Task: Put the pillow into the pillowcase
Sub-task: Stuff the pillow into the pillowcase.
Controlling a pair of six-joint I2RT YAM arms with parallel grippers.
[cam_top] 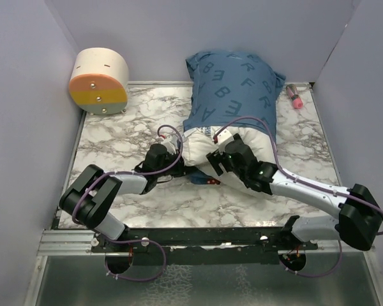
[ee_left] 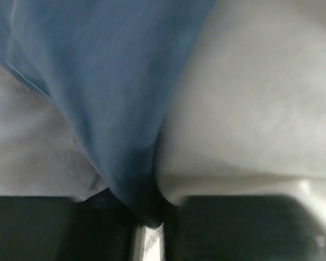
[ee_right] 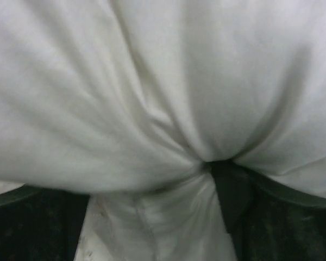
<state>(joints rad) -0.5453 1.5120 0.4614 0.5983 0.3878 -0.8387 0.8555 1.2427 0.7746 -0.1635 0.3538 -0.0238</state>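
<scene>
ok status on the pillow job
left tool pinching pillowcase edge, right tool open against pillow. pillow mostly in, near end out. nothing seen blocking.

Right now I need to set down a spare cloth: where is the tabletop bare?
Bare marble lies left, between the round box, the pillowcase and the left pincer; also right, in front of the red tool, between the pillow and the table's right edge. It is crowded mid-table, where the right pincer joins it at the pillow.
</scene>
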